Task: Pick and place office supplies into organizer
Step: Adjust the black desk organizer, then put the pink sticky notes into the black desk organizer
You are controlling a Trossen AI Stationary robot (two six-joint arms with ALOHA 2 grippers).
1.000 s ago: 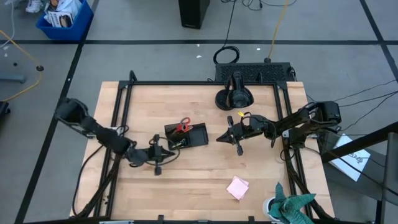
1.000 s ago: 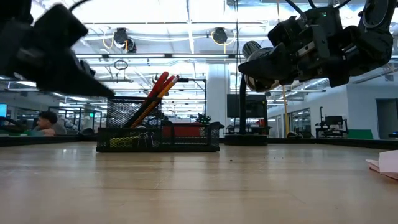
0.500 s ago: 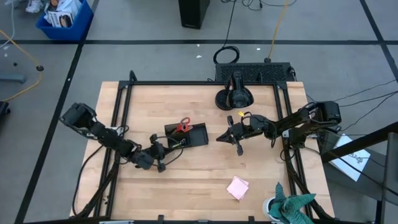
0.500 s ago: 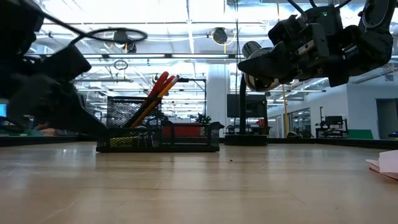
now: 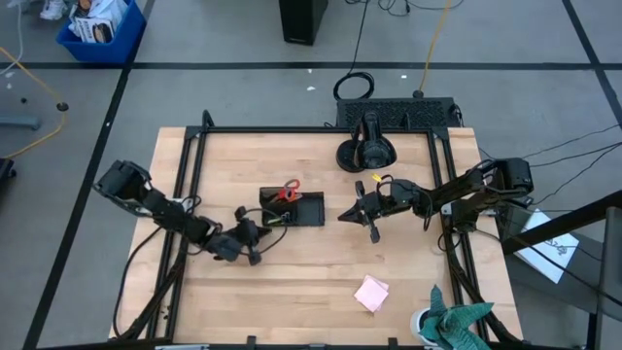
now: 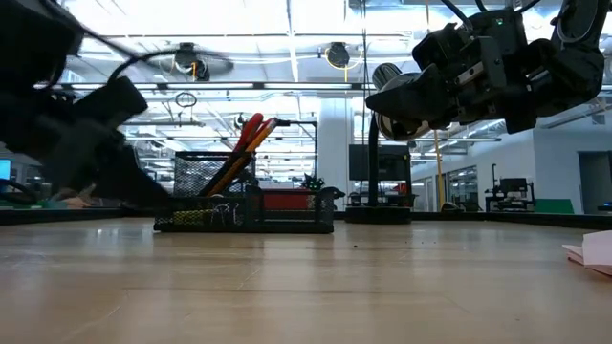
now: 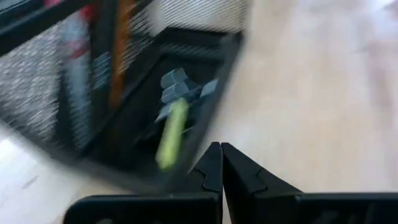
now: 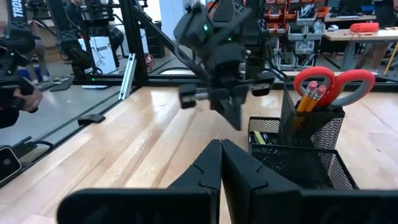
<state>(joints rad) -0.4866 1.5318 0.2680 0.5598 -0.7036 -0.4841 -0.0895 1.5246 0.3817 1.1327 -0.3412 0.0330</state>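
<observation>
The left pincer (image 5: 255,243) was fully closed on nothing, fingertips together, low over the table (image 5: 311,282) just beside the organizer's (image 5: 292,210) near left corner; whether it touched the mesh could not be told. The right pincer (image 5: 342,216) was likewise pressed shut and empty, hovering well above the wood to the organizer's right. The left wrist view was smeared, so only a yellow-green piece (image 7: 170,134) and some binder clips (image 7: 180,87) inside a compartment could be made out. Red-handled scissors (image 8: 333,81) and orange pencils (image 8: 309,98) stood upright in the mesh cup. The pink sticky-note pad (image 5: 370,292) lay alone on open wood toward the front right, cut off at the low view's edge.
</observation>
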